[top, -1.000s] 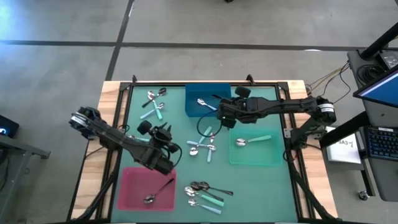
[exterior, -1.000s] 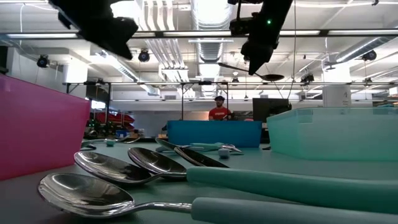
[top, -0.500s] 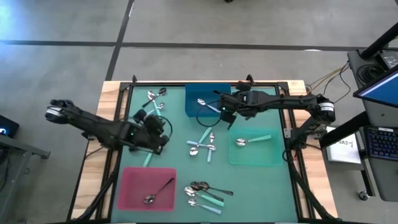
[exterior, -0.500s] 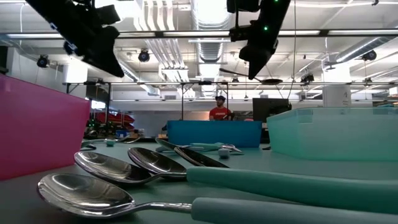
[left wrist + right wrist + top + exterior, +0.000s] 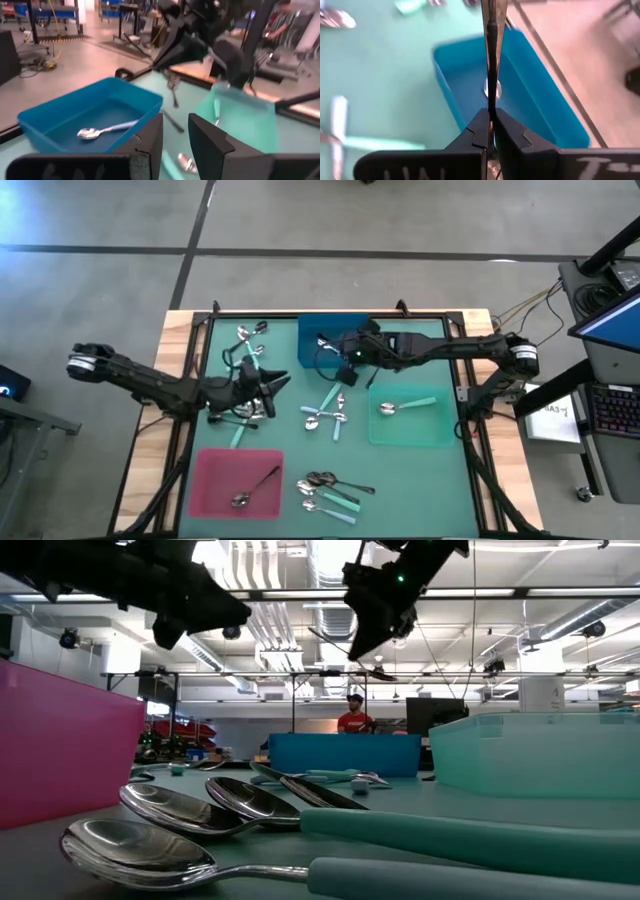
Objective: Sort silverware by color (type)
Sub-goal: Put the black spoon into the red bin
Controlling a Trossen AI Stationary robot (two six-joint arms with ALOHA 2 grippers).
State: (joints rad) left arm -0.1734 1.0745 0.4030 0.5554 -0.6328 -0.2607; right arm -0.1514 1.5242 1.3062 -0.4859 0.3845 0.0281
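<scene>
My right gripper (image 5: pixel 338 358) hovers over the blue tray (image 5: pixel 355 325), shut on a slim metal spoon (image 5: pixel 492 60) that also shows in the low view (image 5: pixel 375 670). One silver spoon (image 5: pixel 322 342) lies in that tray. My left gripper (image 5: pixel 278 378) is raised left of the table's middle, open and empty, with its fingers pointing toward the right edge. Loose spoons lie in clusters at the far left (image 5: pixel 248 345), the middle (image 5: pixel 325 412) and the near edge (image 5: pixel 330 492). A teal-handled spoon (image 5: pixel 238 432) lies beside the left arm. My right gripper pinches the spoon's thin handle (image 5: pixel 491 102) between its two fingertips. The handle is seen edge-on and runs straight out ahead of the fingers. The spoon is lifted clear above the blue tray, slanting down toward its bowl end (image 5: pixel 382 673).
The pink tray (image 5: pixel 215 475) at the near left holds a dark spoon (image 5: pixel 255 485). The green tray (image 5: pixel 420 428) at the right holds a teal-handled spoon (image 5: pixel 405 406). A black frame runs along the table's edges, and a person (image 5: pixel 350 718) stands far behind it.
My left gripper has moved from above the pink tray toward the far edge, then swung round so that it points toward the right edge. My right gripper has carried the spoon toward the left edge, over the blue tray, and has turned; the spoon now slants down.
</scene>
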